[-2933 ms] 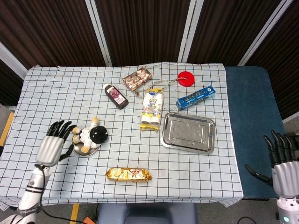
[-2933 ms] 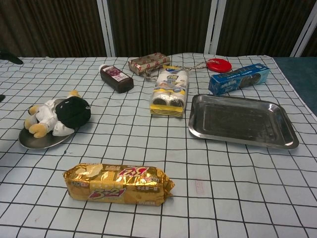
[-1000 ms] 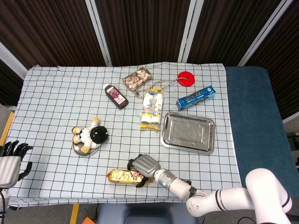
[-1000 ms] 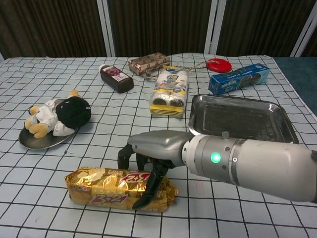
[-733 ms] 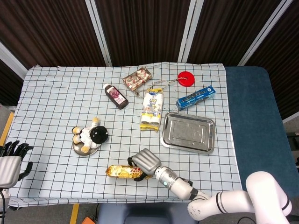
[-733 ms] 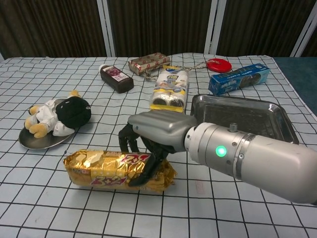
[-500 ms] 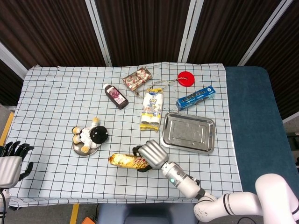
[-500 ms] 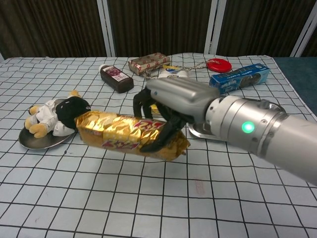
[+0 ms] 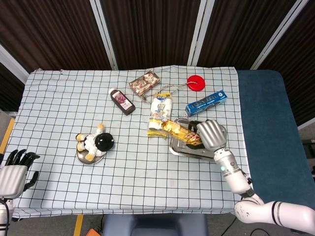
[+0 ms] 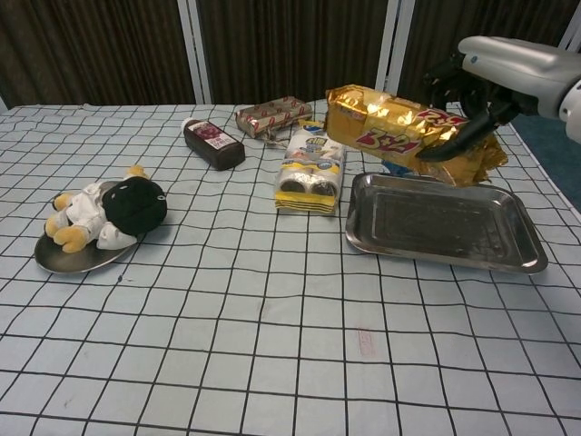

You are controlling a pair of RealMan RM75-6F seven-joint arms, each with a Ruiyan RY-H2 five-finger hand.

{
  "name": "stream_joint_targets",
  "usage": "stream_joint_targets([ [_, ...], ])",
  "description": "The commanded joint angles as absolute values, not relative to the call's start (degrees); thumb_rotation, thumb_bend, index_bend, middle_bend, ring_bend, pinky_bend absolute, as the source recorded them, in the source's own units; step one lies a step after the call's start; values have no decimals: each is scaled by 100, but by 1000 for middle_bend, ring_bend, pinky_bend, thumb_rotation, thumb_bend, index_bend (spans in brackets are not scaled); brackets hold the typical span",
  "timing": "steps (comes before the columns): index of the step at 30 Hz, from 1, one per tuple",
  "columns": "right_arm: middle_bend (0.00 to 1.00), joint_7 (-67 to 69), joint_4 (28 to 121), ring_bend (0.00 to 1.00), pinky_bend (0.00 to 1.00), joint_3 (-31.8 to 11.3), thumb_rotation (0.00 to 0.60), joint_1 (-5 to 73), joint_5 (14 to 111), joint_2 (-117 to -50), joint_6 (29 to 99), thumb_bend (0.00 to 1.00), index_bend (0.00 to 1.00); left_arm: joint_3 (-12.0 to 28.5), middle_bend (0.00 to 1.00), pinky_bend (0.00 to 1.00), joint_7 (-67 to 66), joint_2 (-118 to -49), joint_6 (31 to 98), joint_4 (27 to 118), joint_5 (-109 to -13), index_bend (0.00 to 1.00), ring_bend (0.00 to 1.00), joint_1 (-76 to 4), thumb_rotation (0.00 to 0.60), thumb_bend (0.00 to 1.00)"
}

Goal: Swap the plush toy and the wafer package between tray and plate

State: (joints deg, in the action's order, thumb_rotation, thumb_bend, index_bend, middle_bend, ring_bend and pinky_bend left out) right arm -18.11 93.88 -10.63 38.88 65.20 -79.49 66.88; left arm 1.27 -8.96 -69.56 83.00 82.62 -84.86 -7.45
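Nearest the robot, at about 8 o'clock from the table's centre, the left hand [image 9: 11, 173] hangs off the front left corner of the checked tablecloth [image 9: 59, 118] with its dark fingers spread and nothing in them; only the head view shows it.

Further in, at about 9 o'clock, the plush toy [image 10: 107, 210] lies on its side on the small round plate [image 10: 64, 257], its black head toward the table's middle and its tan feet toward the left edge.

At about 3 o'clock sits the steel tray [image 10: 508, 243], bare inside. The right hand [image 10: 479, 71] holds the wafer package [image 10: 404, 127], a long gold foil pack, lifted in the air above the tray's far left part, its fingers wrapped around the pack's right end. The pack tilts, its free end reaching toward 11 o'clock over the pack of small bottles [image 10: 310, 170] that lies just left of the tray.

Beyond the tray, at about 2 o'clock, lies the blue biscuit box [image 9: 207, 102], largely hidden behind the wafer package in the chest view. Toward 12 o'clock are the dark juice bottle [image 10: 211, 143] on its side, the red-and-white snack bar [image 10: 272, 114] and, farthest right, the red disc [image 9: 196, 82] with its cord.
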Motion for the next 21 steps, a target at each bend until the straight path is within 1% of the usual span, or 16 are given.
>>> stream_joint_targets([
  [1, 702, -1409, 8778, 824, 720, -1092, 600, 3766, 6447, -7910, 6473, 331, 892, 120, 249, 117, -892, -6964, 8272, 8262, -8481, 286, 127, -750, 600, 424],
  [6, 702, -1271, 8039, 824, 724, -1067, 600, 3673, 6541, -8150, 6551, 332, 892, 131, 252, 116, -837, -6952, 8231, 8278, -8449, 286, 128, -752, 600, 424],
  [8, 702, -1133, 7890, 815, 726, -1055, 600, 3636, 6559, -8210, 6509, 331, 889, 135, 253, 117, -840, -6953, 8231, 8275, -8451, 286, 128, -752, 600, 424],
  [10, 703, -965, 7834, 791, 728, -1022, 600, 3600, 6573, -8202, 6381, 331, 874, 133, 253, 116, -841, -6953, 8225, 8277, -8454, 286, 128, -753, 600, 423],
  [12, 697, -845, 7871, 745, 725, -977, 600, 3569, 6571, -8134, 6218, 330, 847, 131, 254, 117, -845, -6952, 8220, 8283, -8457, 286, 128, -752, 600, 423],
  [14, 630, -850, 7992, 655, 706, -934, 600, 3549, 6493, -8017, 6033, 330, 806, 132, 254, 117, -850, -6952, 8219, 8285, -8459, 286, 128, -752, 600, 424],
  [15, 582, -893, 8091, 607, 690, -909, 600, 3538, 6430, -7930, 5927, 330, 779, 131, 255, 117, -848, -6952, 8215, 8286, -8459, 286, 128, -752, 600, 424],
  [16, 518, -942, 8175, 539, 665, -892, 600, 3527, 6365, -7864, 5855, 331, 734, 131, 256, 117, -844, -6951, 8210, 8289, -8457, 286, 128, -752, 600, 424],
  [17, 451, -1012, 8272, 456, 630, -876, 600, 3518, 6276, -7793, 5780, 330, 673, 131, 256, 117, -839, -6951, 8206, 8289, -8454, 286, 127, -751, 600, 424],
  [18, 405, -1131, 8419, 395, 605, -859, 600, 3504, 6131, -7691, 5695, 330, 625, 131, 257, 117, -835, -6949, 8198, 8288, -8452, 286, 127, -753, 600, 423],
  [20, 263, -1344, 8673, 211, 523, -839, 600, 3482, 5918, -7536, 5633, 328, 460, 131, 258, 117, -839, -6949, 8190, 8288, -8450, 286, 130, -754, 600, 423],
  [21, 238, -1374, 8706, 182, 506, -834, 600, 3478, 5894, -7515, 5631, 325, 428, 131, 259, 117, -840, -6949, 8190, 8288, -8451, 286, 131, -754, 600, 423],
])
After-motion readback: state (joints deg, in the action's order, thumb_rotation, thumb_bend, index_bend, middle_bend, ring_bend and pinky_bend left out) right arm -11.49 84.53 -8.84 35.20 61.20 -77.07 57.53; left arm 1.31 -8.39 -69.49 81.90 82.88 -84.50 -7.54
